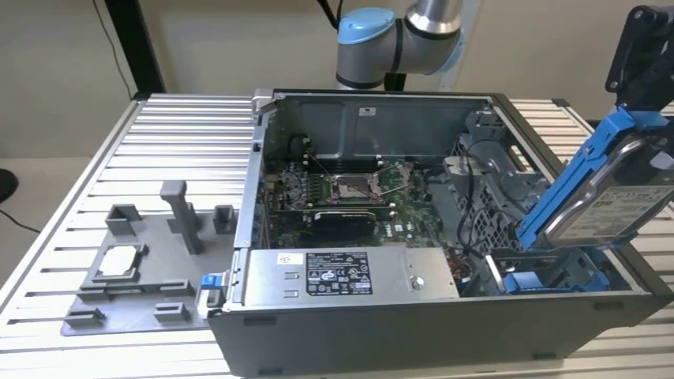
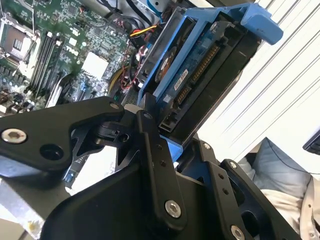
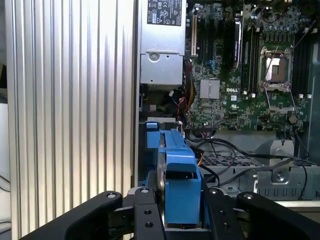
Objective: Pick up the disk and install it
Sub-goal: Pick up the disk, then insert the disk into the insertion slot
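Disk (image 1: 605,197) sits pinched between the fingers (image 3: 146,212), one finger on either side of the near end of its blue carrier. Both wrist views show the carrier wedged in the gap. From the fingertips the drive runs outward lengthwise and tilted. Its far end is down by the blue-lined drive bay (image 1: 553,278) in the corner of the open computer case (image 1: 421,324). Whether it touches the bay, I cannot tell.

Handling, as judged:
- **Weight:** metal-bodied, dense and rigid, so most of the weight hangs beyond the fingers and levers against the grip.
- **Carrier:** the plastic looks smooth and a little springy, so it may slip or flex under an uneven squeeze.
- **Underside:** the bare circuit board and connector (image 2: 200,67) are fragile, so the carrier frame is the place to hold.
- **Cables:** loose cables (image 3: 225,150) beyond the fingertips could snag.
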You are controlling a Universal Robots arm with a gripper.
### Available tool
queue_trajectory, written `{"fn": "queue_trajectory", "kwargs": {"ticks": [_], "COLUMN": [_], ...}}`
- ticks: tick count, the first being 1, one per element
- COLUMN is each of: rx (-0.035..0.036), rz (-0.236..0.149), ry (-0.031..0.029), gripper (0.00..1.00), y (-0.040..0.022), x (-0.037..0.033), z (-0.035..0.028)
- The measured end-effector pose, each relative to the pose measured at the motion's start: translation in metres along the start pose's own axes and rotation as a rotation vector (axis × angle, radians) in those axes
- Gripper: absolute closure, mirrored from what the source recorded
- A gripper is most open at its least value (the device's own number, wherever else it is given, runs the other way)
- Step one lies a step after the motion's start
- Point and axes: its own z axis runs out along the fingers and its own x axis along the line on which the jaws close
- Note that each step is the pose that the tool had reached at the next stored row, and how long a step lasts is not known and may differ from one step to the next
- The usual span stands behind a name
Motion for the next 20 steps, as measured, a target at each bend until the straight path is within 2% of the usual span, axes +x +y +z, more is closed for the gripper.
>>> {"fn": "queue_trajectory", "kwargs": {"ticks": [7, 13, 20], "rx": [-0.0032, -0.0053, -0.0053], "rz": [0.0, 0.0, 0.0], "ry": [-0.0069, -0.0063, -0.0063], "gripper": [1.0, 1.0, 1.0], "y": [0.0, 0.0, -0.0003], "x": [0.0, 0.0, 0.0007], "z": [0.0, 0.0006, 0.0107]}}
